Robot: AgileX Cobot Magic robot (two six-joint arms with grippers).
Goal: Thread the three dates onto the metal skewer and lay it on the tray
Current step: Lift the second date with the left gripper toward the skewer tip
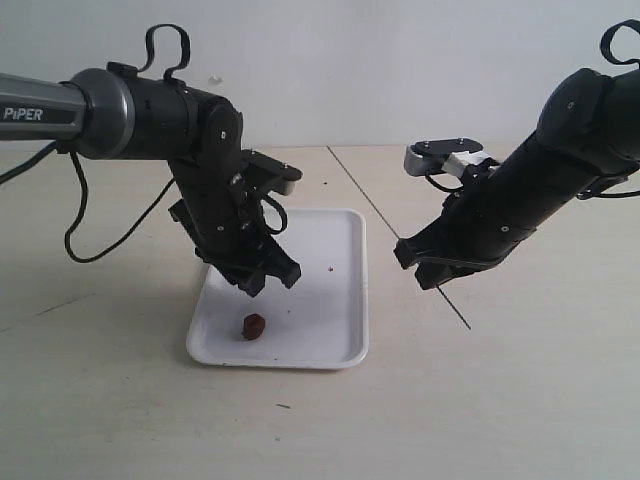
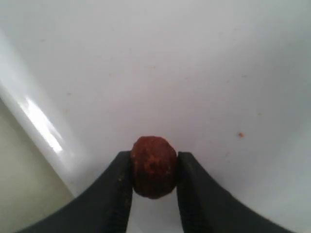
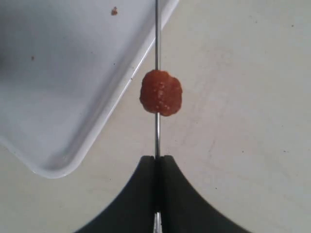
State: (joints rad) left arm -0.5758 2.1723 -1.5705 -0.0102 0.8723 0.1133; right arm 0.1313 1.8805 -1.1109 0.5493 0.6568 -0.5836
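My left gripper [image 1: 270, 282] hangs over the white tray [image 1: 340, 232], shut on one dark reddish date [image 2: 153, 167] pinched between its black fingertips. A second date [image 1: 253, 326] lies on the tray near its front left corner, just below that gripper. To the right of the tray, above the table, my right gripper [image 1: 430, 275] is shut on the thin metal skewer [image 3: 157, 133]. The third date [image 3: 161, 92] is threaded on the skewer, a short way beyond the fingertips and just off the tray's rim [image 3: 104, 119]. The skewer shows in the exterior view.
A tiny red crumb [image 1: 330, 268] lies on the tray's right half. The skewer runs diagonally above the beige table, held by the right arm. A black cable [image 1: 80, 230] loops down behind the left arm.
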